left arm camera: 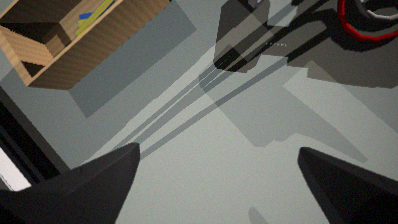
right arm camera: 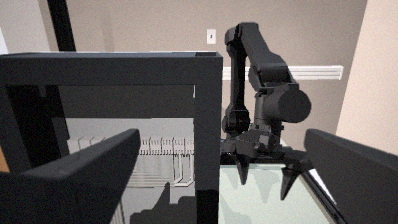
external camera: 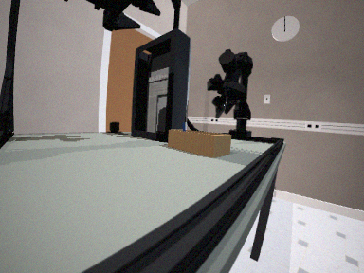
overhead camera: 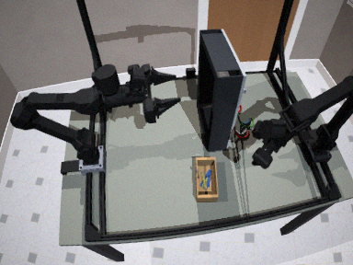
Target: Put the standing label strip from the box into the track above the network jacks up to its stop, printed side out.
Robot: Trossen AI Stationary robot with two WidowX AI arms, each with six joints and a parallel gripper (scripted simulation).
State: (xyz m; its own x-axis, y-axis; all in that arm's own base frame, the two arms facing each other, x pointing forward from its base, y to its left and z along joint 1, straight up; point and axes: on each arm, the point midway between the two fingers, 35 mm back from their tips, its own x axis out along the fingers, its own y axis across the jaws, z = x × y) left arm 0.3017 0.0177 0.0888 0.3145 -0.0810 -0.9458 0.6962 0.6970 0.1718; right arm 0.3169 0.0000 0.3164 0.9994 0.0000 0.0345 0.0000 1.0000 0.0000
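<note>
The wooden box [overhead camera: 206, 199] [external camera: 199, 143] [left arm camera: 95, 52] holds a blue piece [overhead camera: 209, 178] and yellow pieces [left arm camera: 98, 16]. Which piece is the label strip I cannot tell. The upright dark rack [overhead camera: 226, 108] [external camera: 181, 90] [right arm camera: 207, 125] stands behind the box. Its jacks and track face away or edge-on and cannot be made out. My left gripper [left arm camera: 219, 152] [right arm camera: 261, 191] is open and empty, pointing down on the rack's cable side, away from the box. My right gripper [overhead camera: 176, 87] [external camera: 149, 21] is open and empty, raised before the rack's open back.
Red, green and other coloured cables [left arm camera: 367, 38] loop out of the rack's front near the left arm. Pale cabling [right arm camera: 165, 170] shows through the rack's open back. Dark rails [overhead camera: 184, 232] edge the table, and black posts rise at its back corners.
</note>
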